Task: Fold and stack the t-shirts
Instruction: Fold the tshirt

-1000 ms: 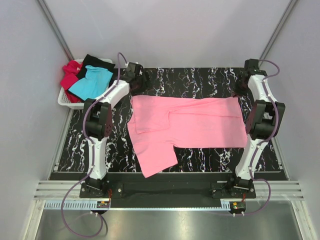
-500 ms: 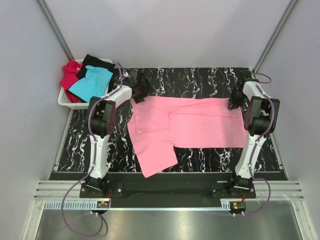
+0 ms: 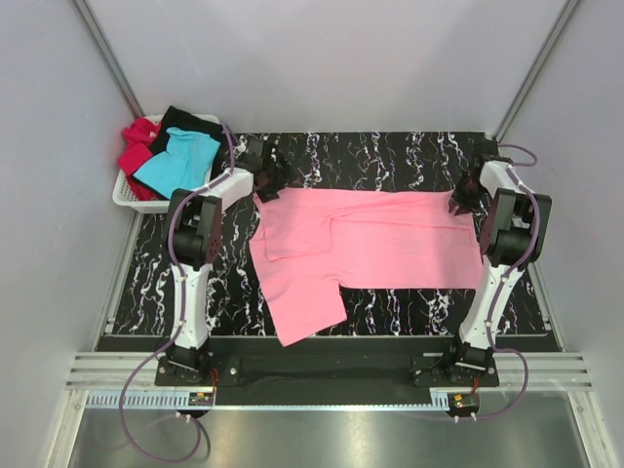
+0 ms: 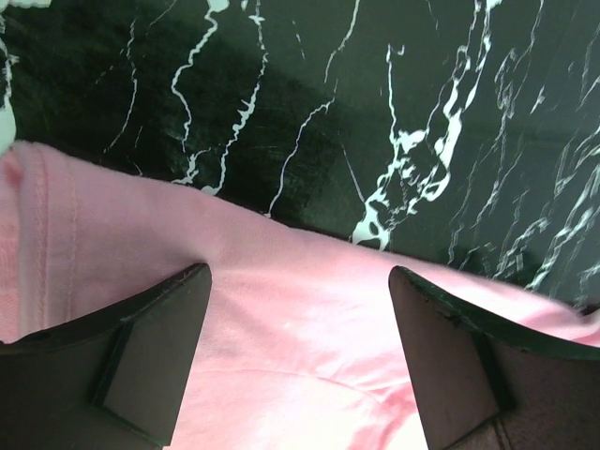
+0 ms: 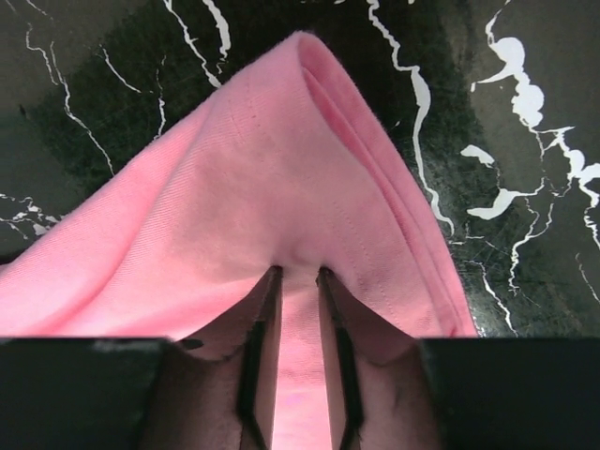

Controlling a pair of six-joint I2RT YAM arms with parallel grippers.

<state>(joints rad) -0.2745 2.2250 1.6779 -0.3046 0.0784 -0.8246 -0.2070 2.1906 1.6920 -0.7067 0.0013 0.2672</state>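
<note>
Black stone with white veins makes up the counter (image 3: 390, 156), and both arms are bolted at its near edge. Just beyond the bases, one flap of the pink t-shirt (image 3: 370, 239) reaches toward that edge, left of centre. The rest of it lies flat across the middle of the counter, stretched from left to right, with a folded panel on its left part.

At the shirt's far left corner the left hand (image 3: 268, 174) hangs low and released. In its wrist view the two fingers (image 4: 150, 347) stand wide apart over the hem of the pink cloth (image 4: 300, 337), with nothing clamped between them and bare counter just past the hem.

At the far right corner the right hand (image 3: 460, 200) hangs low over the pink t-shirt. Its fingers (image 5: 253, 347) stand close together, cloth shows through the narrow gap, and the fabric (image 5: 253, 187) is just under the tips, its layered edge lying on the counter beyond.

Farther back, off the counter's far left corner, a white basket (image 3: 125, 195) holds the turquoise t-shirt (image 3: 175, 161) on top, the red t-shirt (image 3: 136, 151) to its left and the black t-shirt (image 3: 190, 122) behind.
</note>
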